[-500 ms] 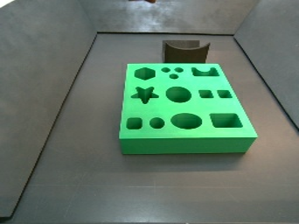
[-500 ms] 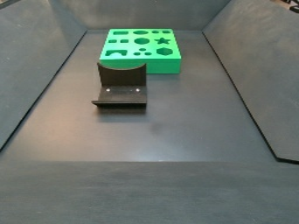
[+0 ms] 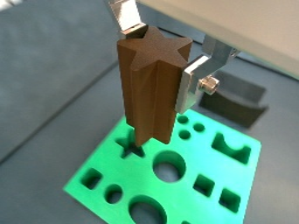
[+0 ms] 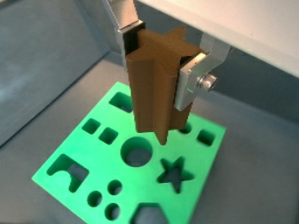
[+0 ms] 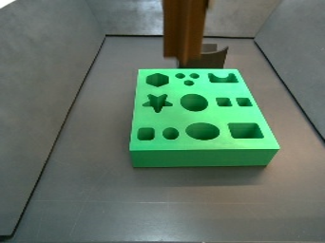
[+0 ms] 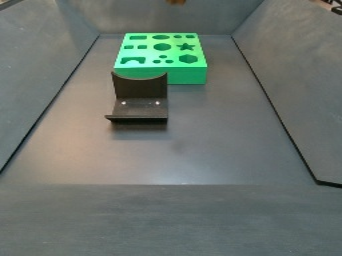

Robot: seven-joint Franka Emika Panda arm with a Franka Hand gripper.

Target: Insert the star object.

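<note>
The green board [image 5: 200, 119] is shown flat on the enclosure floor [image 5: 76, 171], with the fixture [image 6: 138, 96] beside it. The star object [image 3: 149, 85] is held upright, well above the board, clamped between the silver fingers [image 3: 193, 70] of the gripper [image 4: 158, 48], which is closed on its upper end. The star-shaped hole [image 5: 156, 102], at about 9 o'clock on the board, is seen empty. Pick-up is judged complete; alignment, descent and insertion remain.

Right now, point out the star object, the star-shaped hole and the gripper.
star object [image 3: 149, 96], wrist view, ridged side face.
star-shaped hole [image 4: 176, 173], wrist view, hole's middle, in the green board.
gripper [image 4: 158, 52], wrist view, midway between fingertips.
</note>
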